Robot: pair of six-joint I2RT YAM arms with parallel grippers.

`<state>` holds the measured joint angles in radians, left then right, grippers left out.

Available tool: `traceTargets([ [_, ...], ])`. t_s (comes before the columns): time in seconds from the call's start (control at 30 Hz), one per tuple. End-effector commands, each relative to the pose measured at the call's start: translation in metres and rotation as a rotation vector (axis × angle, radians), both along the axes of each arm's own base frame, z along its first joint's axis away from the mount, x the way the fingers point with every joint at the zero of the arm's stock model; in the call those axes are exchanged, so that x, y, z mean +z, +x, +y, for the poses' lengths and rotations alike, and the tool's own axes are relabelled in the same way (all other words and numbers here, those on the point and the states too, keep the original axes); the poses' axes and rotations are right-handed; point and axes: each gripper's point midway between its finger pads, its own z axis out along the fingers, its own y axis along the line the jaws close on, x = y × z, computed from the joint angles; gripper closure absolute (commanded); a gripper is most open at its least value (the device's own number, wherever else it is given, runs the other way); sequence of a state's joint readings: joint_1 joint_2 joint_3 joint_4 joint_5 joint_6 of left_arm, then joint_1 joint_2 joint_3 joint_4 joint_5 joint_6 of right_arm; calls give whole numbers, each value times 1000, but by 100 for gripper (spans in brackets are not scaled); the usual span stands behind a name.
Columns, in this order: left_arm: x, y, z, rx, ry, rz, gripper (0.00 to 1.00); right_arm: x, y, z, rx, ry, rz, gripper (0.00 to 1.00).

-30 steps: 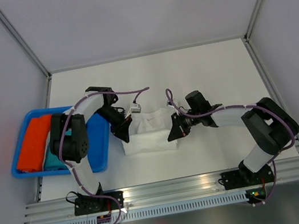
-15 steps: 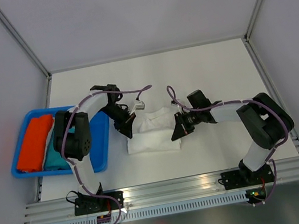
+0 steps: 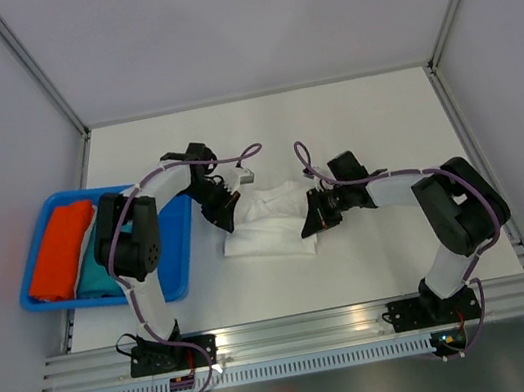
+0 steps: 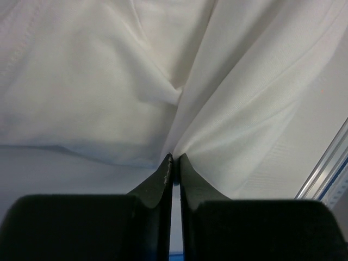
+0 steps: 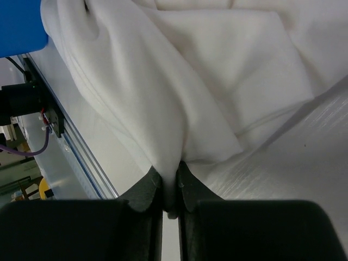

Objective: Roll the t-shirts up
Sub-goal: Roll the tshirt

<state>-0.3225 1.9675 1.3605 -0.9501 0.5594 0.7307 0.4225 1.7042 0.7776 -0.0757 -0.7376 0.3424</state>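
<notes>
Three t-shirts, one blue tray, two claws.

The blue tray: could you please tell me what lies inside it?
An orange t-shirt and a teal t-shirt beside it; the left arm covers part of the teal one.

white t-shirt crumpled | left end effector, right end effector at edges

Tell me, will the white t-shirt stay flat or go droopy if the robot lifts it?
Probably droopy: the white t-shirt bunches into soft folds where the left pincer and right pincer pinch it. It looks thin, so it would likely sag between them. It probably won't slip out, since cloth is caught in both pincers.
</notes>
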Motion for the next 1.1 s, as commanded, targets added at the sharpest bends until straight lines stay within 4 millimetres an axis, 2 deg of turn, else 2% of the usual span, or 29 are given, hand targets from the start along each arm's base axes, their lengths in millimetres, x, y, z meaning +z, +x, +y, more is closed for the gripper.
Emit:
traceTargets([
  [0.0,11,22,9,23,39,-124,84,-16,2,-16,-59,-92,56,91],
  [0.03,27,28,4,21,10,-171,77,-13,4,-14,-56,-85,52,93],
  [0.1,46,35,-1,9,-33,-232,72,-10,5,-11,-47,-71,57,96],
  [0.13,64,39,-4,1,-55,-292,66,-9,4,-11,-45,-68,60,97],
  [0.23,99,45,-7,-55,-92,-468,60,-6,7,-10,-46,-68,58,98],
  [0.3,108,47,-10,-120,-82,-573,57,-6,8,-9,-51,-66,65,98],
  [0.33,101,37,-9,-150,-71,-584,52,-7,8,-8,-53,-62,68,98],
  [0.37,109,32,-8,-180,-62,-642,51,-7,8,-8,-54,-56,69,99],
  [0.4,110,29,-17,-254,-66,-711,48,-8,7,-7,-55,-53,71,99],
  [0.43,90,12,-14,-299,-45,-692,44,-8,8,-7,-58,-49,68,99],
  [0.47,92,7,-12,-333,-23,-741,42,-9,9,-7,-56,-50,67,99],
  [0.5,88,-3,-21,-421,-23,-775,40,-9,10,-6,-54,-48,65,99],
  [0.53,70,-16,-18,-462,-6,-755,40,-9,10,-6,-54,-46,65,99],
  [0.57,69,-18,-16,-496,20,-790,39,-10,10,-5,-53,-44,71,99],
  [0.6,66,-19,-22,-528,18,-824,37,-10,10,-4,-49,-40,70,99],
  [0.63,51,-27,-17,-555,40,-812,37,-10,10,-4,-43,-37,71,100],
  [0.7,42,-18,-12,-579,95,-866,37,-13,8,-5,-36,-39,75,100],
  [0.77,26,-19,-1,-591,154,-834,37,-13,7,-6,-34,-42,77,100],
  [0.97,2,-28,0,-616,157,-733,37,-15,8,-5,-18,-46,79,100],
  [1.07,-11,-31,1,-612,166,-681,39,-13,11,-4,-17,-45,70,96],
])
